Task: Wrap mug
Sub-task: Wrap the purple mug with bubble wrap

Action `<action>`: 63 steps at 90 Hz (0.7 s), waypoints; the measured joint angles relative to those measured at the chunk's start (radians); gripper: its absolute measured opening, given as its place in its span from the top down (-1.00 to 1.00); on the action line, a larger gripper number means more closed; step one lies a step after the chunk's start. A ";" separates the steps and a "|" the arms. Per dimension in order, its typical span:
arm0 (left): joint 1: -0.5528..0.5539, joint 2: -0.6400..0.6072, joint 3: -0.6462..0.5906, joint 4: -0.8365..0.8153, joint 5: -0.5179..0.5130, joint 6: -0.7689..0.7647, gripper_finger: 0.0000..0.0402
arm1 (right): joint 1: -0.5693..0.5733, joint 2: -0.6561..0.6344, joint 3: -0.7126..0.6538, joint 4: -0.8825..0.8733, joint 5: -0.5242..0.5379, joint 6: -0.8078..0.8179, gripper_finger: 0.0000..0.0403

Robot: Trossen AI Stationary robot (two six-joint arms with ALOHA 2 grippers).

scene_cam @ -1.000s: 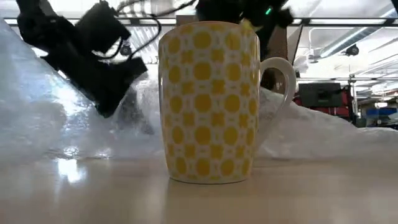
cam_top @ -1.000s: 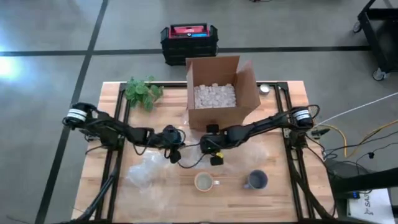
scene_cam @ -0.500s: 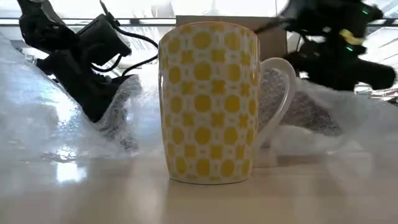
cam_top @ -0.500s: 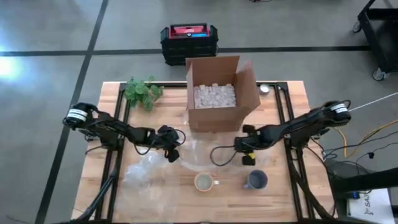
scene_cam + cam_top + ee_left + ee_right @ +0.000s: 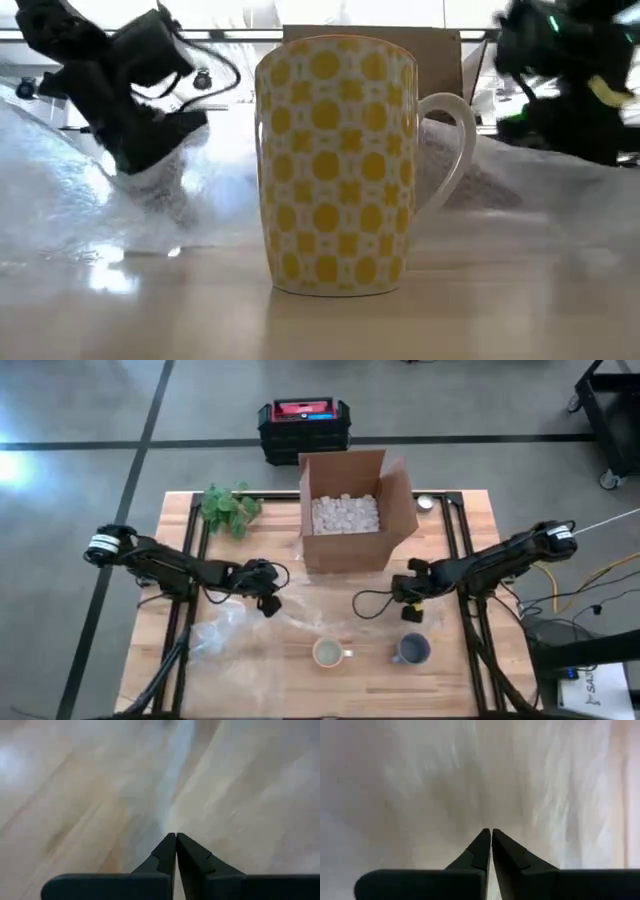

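Note:
A yellow-patterned mug (image 5: 327,652) (image 5: 340,165) stands upright on its base near the table's front edge, and a grey mug (image 5: 411,649) stands to its right. Behind them a clear bubble-wrap sheet (image 5: 300,618) (image 5: 80,190) lies spread over the wood. My left gripper (image 5: 268,603) (image 5: 175,836) is shut on the sheet at its left part. My right gripper (image 5: 412,612) (image 5: 491,831) is shut on it at the right, just behind the grey mug. My left gripper pinches the bubble wrap (image 5: 167,820) between its two fingertips, coming down at a slant from the table's left. A crease runs straight away from the tips. The sheet rises from the table to the fingers (image 5: 150,170). My right gripper pinches the bubble wrap (image 5: 490,815) between its two fingertips, slanting down from the table's right. The film fans out from the tips in streaks. Edge or fold, one layer or several, I cannot tell.
An open cardboard box (image 5: 352,510) with white packing fill stands at the table's far middle. A green plant (image 5: 228,508) lies at the far left, a small round object (image 5: 426,503) at the far right. A black crate (image 5: 305,428) sits on the floor beyond.
My right gripper has gone from the table's middle toward the right edge, drawing its part of the bubble wrap along. My left gripper has shifted a little toward the left edge. The sheet has spread out wider between them, behind the mugs, which have stayed put.

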 joint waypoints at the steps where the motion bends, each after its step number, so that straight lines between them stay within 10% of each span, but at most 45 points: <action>1: 0.000 -0.007 0.005 0.001 0.000 0.002 1.00 | 0.000 -0.003 0.009 -0.002 0.000 0.000 0.99; 37: -0.008 -0.140 0.038 0.010 0.003 0.072 1.00 | 0.044 -0.135 0.211 -0.171 -0.341 0.187 0.82; 63: -0.009 -0.100 0.039 0.027 0.003 0.085 1.00 | 0.279 -0.162 0.232 -0.131 -0.134 0.208 0.17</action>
